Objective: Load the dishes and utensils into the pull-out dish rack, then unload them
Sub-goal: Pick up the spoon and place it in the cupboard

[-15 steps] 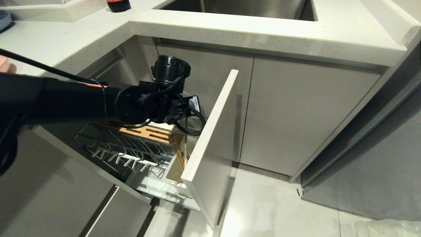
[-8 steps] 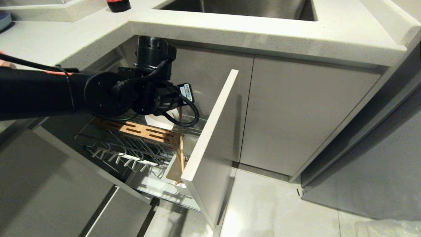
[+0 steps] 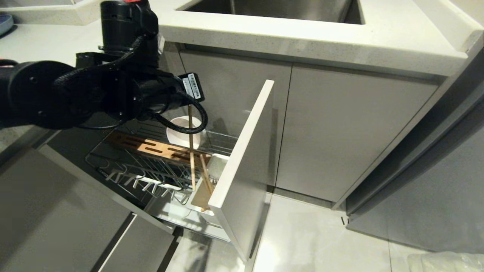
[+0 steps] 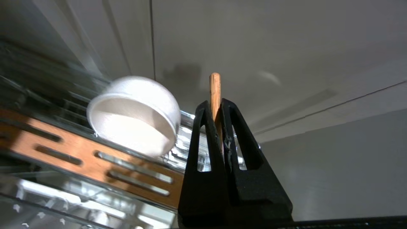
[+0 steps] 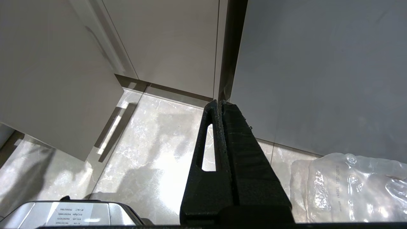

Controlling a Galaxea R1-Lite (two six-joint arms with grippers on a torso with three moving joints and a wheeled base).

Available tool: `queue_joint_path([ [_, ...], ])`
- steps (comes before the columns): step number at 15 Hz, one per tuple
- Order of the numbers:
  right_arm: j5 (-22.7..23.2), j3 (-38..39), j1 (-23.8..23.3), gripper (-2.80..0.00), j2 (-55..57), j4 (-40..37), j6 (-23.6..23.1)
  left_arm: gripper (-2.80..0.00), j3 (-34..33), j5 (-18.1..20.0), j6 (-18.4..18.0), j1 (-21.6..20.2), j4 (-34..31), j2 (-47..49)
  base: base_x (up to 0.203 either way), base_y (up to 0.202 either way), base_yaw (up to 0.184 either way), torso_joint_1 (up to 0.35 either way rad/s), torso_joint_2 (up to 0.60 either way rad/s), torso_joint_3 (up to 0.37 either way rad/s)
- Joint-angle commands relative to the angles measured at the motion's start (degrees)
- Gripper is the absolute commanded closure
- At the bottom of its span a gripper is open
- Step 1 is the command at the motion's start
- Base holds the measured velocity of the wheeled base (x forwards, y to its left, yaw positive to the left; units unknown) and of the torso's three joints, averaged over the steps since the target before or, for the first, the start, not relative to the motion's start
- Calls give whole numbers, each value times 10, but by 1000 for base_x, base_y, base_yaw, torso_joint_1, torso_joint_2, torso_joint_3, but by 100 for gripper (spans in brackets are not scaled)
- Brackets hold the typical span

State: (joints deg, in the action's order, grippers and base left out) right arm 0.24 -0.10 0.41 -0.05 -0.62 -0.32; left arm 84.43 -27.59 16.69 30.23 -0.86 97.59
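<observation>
The pull-out dish rack point(image 3: 242, 166) stands drawn out from under the counter point(image 3: 302, 34), unchanged in place from a second ago. The left arm has risen and drawn toward the left, its wrist now level with the counter edge rather than low over the basket. With it clear, the cream-white bowl point(image 3: 180, 130) shows at the far end of the rack, tilted behind the slotted wooden strip point(image 3: 159, 148). The left gripper point(image 4: 217, 109) is pinching one chopstick point(image 3: 191, 151), lifted nearly upright, its lower end near the white utensil cup point(image 3: 202, 196). The second chopstick point(image 3: 206, 177) leans in that cup. The right gripper point(image 5: 220, 105), pressed together and empty, hangs over the floor.
</observation>
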Motion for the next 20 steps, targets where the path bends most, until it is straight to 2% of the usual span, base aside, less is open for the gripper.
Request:
queue_joint_path([
  [1, 0, 0, 0, 0, 0, 0, 0, 0, -44, -4, -28, 0, 53, -50, 0, 0, 0, 0, 0, 0],
  [4, 0, 0, 0, 0, 0, 0, 0, 0, -127, -20, -169, 3, 243, -108, 0, 0, 0, 0, 0, 0],
  [6, 0, 0, 0, 0, 0, 0, 0, 0, -186, -24, -224, 6, 327, -146, 0, 0, 0, 0, 0, 0],
  [10, 0, 0, 0, 0, 0, 0, 0, 0, -292, -30, -240, 27, 448, -207, 0, 0, 0, 0, 0, 0],
  [13, 0, 0, 0, 0, 0, 0, 0, 0, -325, -59, -240, 49, 534, -219, 0, 0, 0, 0, 0, 0],
  [16, 0, 0, 0, 0, 0, 0, 0, 0, -368, -72, -240, 74, 572, -218, 0, 0, 0, 0, 0, 0],
  [20, 0, 0, 0, 0, 0, 0, 0, 0, -423, -72, -242, 77, 646, -176, 0, 0, 0, 0, 0, 0],
])
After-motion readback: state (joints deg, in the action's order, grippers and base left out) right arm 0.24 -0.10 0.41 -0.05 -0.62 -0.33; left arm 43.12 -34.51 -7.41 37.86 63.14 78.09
